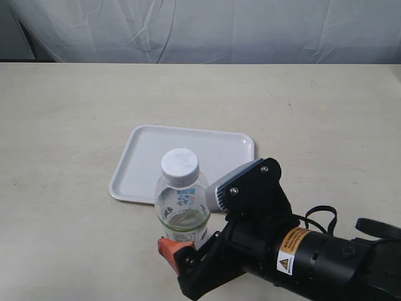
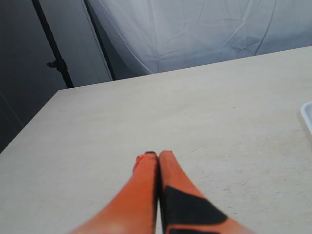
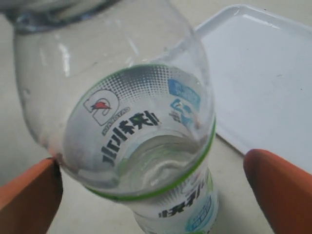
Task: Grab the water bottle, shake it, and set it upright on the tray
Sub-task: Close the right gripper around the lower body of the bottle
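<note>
The right gripper (image 1: 191,219) is nearest the exterior camera, its black arm (image 1: 313,254) coming in from 4 o'clock of the water bottle (image 1: 182,200). Its jaws stand spread on either side of the bottle's lower body. In the right wrist view one orange finger (image 3: 29,195) touches the clear wall while the other (image 3: 280,187) stands just apart from it, so nothing is pinched. The bottle is upright, white cap (image 1: 180,165) on top, with the green-edged label (image 3: 146,122) around its middle and some water low inside. Nothing holds the bottle, and it rests on the table (image 1: 62,113).

The tray (image 1: 188,147) lies flat at 12 o'clock of the bottle, and the bottle's body overlaps its near rim in the exterior view. A white cloth (image 1: 200,31) hangs behind the far table edge, at 12 o'clock of the tray.

In the left wrist view the left gripper (image 2: 158,156) has its orange fingers pressed together over bare table, a corner of the tray (image 2: 308,114) showing at the picture's edge
</note>
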{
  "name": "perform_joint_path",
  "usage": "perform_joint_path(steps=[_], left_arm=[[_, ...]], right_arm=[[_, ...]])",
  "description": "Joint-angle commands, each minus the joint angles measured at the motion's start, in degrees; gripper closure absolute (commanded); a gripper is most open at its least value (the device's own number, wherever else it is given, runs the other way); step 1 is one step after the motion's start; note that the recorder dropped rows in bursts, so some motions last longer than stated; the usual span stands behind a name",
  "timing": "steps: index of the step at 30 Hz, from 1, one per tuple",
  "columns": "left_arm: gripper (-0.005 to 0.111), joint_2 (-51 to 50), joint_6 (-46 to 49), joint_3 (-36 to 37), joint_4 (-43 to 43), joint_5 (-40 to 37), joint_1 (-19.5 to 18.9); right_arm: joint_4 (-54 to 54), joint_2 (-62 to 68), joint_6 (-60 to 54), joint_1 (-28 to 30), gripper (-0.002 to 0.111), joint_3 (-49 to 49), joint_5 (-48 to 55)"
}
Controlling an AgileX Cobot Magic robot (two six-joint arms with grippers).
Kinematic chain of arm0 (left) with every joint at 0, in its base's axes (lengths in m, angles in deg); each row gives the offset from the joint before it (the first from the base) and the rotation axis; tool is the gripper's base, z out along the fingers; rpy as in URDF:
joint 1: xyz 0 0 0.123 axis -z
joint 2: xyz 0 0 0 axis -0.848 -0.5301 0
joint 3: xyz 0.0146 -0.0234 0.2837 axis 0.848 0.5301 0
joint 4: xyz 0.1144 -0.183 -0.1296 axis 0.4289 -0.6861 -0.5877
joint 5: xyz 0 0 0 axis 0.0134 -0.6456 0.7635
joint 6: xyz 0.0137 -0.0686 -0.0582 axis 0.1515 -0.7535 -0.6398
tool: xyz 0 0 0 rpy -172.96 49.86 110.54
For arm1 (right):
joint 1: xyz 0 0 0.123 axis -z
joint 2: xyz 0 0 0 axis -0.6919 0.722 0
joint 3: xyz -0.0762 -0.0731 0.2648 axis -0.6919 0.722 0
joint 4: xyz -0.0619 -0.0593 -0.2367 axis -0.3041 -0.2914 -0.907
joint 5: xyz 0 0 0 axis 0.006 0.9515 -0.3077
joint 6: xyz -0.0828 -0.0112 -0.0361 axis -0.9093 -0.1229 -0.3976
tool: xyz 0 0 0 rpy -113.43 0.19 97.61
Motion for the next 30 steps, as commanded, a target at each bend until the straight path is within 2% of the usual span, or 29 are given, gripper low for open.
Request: perform_joint_path(steps=[1,10,25,27,30], left_arm=[[0.107,0.26,-0.26,0.13,0.35,0.76,-0.05],[0.107,0.26,-0.26,0.13,0.35,0.76,-0.05],[0.107,0.24,-0.26,0.13,0.46,0.76,-0.05],[0.107,0.24,-0.26,0.13,0.57,0.76,-0.05],[0.107,0.24,-0.26,0.13,0.57,0.76,-0.05]], right_arm=[[-0.27,2.41,0.06,0.09,0.004,-0.22,-2.71],[-3.42,7.87,3.65,0.09,0.004,-0.22,-11.53],[-2.33,12.98,3.94,0.09,0.005,-3.55,-12.47],[-1.86,12.98,3.94,0.09,0.011,-3.55,-12.47],[-4.34,12.98,3.94,0.09,0.036,-3.55,-12.47]])
